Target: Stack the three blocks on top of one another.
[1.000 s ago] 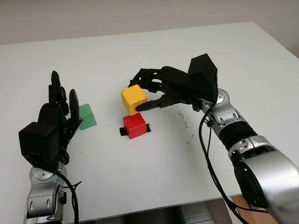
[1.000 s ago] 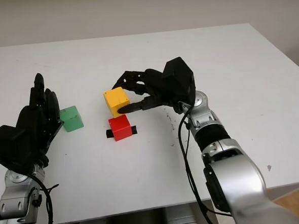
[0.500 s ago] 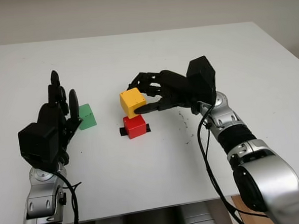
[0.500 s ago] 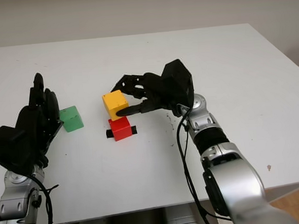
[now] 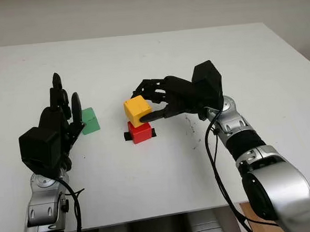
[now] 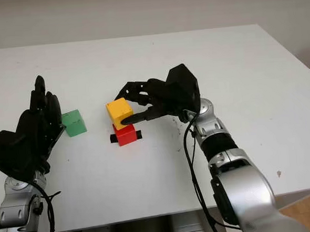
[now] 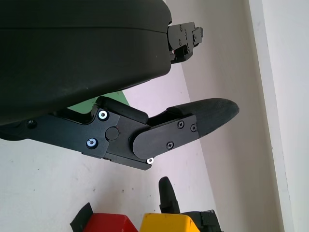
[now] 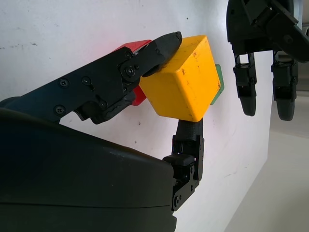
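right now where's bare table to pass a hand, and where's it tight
Bare table beyond the blocks and in front of the red block. Tight around it: right hand holds the yellow block above. Green block sits beside the open left hand.

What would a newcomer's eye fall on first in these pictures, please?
Probably the yellow block, gripped by the right robot hand mid-table, directly above the red block. After that, the green block sitting alone on the white table, beside the open left robot hand.
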Robot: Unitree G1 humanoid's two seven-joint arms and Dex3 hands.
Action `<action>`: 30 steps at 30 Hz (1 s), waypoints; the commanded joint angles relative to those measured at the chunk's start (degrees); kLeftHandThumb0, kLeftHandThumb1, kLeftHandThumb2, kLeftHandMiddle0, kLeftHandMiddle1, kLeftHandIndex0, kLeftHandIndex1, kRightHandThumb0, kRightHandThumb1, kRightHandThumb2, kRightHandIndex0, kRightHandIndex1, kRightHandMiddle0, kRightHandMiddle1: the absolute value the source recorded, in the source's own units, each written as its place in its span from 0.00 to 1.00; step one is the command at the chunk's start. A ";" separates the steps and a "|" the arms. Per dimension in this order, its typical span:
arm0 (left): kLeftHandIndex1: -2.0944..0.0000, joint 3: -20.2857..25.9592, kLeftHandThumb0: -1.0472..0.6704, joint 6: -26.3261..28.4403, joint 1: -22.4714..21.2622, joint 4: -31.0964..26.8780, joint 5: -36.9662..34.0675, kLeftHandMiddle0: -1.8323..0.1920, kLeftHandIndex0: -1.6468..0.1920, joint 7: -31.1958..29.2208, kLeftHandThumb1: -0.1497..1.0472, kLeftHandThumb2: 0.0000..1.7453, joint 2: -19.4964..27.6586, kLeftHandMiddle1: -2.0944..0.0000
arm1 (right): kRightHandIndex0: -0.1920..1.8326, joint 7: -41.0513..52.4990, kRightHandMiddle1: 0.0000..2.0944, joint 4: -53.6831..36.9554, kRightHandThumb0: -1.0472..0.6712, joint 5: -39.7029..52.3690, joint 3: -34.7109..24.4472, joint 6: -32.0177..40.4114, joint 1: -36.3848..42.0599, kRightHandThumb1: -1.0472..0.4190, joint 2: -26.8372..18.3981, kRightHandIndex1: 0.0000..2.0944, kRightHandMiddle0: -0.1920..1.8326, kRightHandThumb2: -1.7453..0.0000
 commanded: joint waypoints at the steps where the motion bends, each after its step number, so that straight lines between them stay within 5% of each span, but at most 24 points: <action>1: 0.97 0.05 0.19 -0.08 -0.17 -1.01 -0.17 0.98 0.99 0.08 1.00 0.41 -0.10 0.97 | 0.18 -0.30 0.73 0.25 0.32 -0.16 -0.10 -1.02 0.00 0.12 -0.43 0.03 0.33 0.97; 30: 0.97 0.14 0.19 -0.30 0.10 -0.88 -0.46 0.98 0.99 0.03 1.00 0.41 -0.06 0.97 | 0.17 -2.14 0.74 5.11 0.30 -5.67 2.65 -8.40 -0.32 0.10 -1.25 0.02 0.30 0.97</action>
